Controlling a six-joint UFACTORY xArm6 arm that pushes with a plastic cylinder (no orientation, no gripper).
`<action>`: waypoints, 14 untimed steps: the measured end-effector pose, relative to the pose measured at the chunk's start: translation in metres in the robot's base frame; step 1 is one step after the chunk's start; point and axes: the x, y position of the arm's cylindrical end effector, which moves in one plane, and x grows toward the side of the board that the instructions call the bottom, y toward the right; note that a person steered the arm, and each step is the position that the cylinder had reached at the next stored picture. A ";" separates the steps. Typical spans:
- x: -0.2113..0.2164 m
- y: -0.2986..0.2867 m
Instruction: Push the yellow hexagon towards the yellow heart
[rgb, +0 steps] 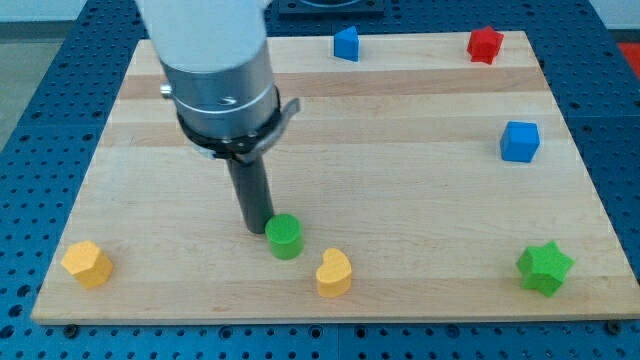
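Note:
The yellow hexagon (87, 263) lies near the board's bottom left corner. The yellow heart (334, 272) lies near the bottom edge, at about the middle of the view. My tip (256, 230) stands on the board just left of a green cylinder (284, 236), touching or nearly touching it. The tip is well to the right of and a little above the hexagon, and up-left of the heart.
A green star (545, 267) lies at the bottom right. A blue cube (520, 141) lies at the right. A red block (485, 44) and a blue block (346, 43) lie along the top edge. The arm's wide body (218, 75) hangs over the upper left.

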 end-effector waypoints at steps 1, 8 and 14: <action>0.010 0.017; 0.061 -0.217; 0.062 -0.066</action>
